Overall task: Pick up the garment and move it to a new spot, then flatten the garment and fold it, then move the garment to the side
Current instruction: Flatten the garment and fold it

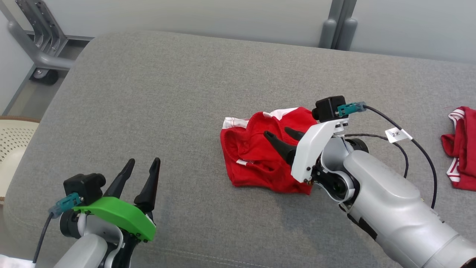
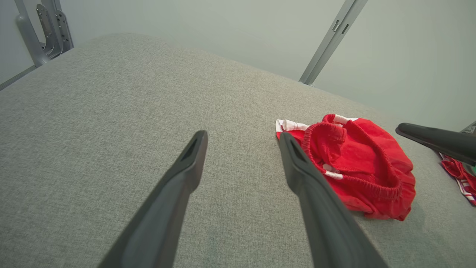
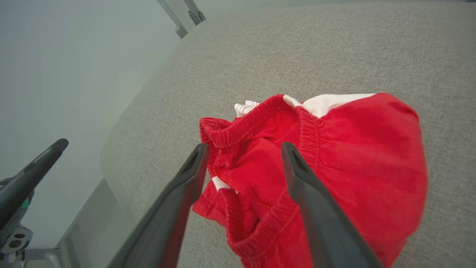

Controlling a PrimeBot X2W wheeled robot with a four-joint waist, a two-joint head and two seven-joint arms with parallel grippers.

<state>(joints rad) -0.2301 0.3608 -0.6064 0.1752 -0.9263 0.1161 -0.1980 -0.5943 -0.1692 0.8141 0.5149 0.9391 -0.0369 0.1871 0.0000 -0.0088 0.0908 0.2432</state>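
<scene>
The garment [image 1: 256,152] is a crumpled red pair of shorts with white trim, lying in the middle of the grey cushion [image 1: 178,89]. It also appears at the right of the left wrist view [image 2: 357,163] and fills the centre of the right wrist view [image 3: 334,160]. My right gripper [image 1: 279,134] hovers open just above it, fingers pointing left over the elastic waistband [image 3: 245,126], with nothing between them. My left gripper [image 1: 143,163] stands open near the front left of the cushion, well apart from the garment; its fingers [image 2: 186,167] frame bare fabric.
A second red and white garment [image 1: 461,149] lies at the cushion's right edge. A grey metal frame with a caster [image 1: 41,56] stands beyond the far left corner. A cream perforated basket [image 1: 13,141] sits off the left edge. Pale walls back the cushion.
</scene>
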